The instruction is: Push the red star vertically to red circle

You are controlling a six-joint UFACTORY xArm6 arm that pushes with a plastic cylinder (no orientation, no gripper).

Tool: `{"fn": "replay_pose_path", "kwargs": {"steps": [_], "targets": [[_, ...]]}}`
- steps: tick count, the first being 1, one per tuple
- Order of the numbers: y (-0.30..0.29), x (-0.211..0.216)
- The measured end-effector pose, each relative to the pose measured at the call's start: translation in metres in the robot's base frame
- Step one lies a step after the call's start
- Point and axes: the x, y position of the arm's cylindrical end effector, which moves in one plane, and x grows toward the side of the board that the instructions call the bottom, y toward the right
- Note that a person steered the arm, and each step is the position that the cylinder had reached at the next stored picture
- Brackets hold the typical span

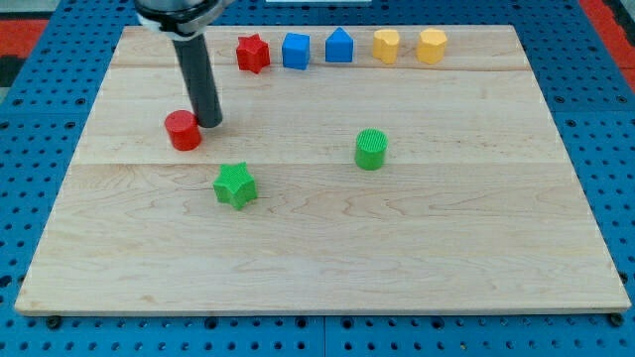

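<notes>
On the bench [327, 258], the green star [235, 185] lies nearest, left of centre, the green cylinder [371, 149] beyond it. My tip [210, 123] touches the red circle [184, 131] towards the left edge. Along the far edge: red star [253, 54], blue cube [296, 51], blue house-shaped block [340, 46], two yellow blocks [386, 46] [432, 46]. No claw shows; state unknowable.
</notes>
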Motion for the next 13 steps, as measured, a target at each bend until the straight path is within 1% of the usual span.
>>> {"fn": "replay_pose_path", "kwargs": {"steps": [1,2,3,4,5,6,7,8,9,10,11,12,13], "targets": [[-0.016,0.008],[0.011,-0.005],[0.088,-0.058],[0.130,-0.112],[0.112,-0.139],[0.097,-0.149],[0.072,-0.148],[0.035,-0.126],[-0.012,-0.123],[-0.046,-0.119],[-0.043,-0.116],[0.003,-0.118],[0.016,-0.105]]}}
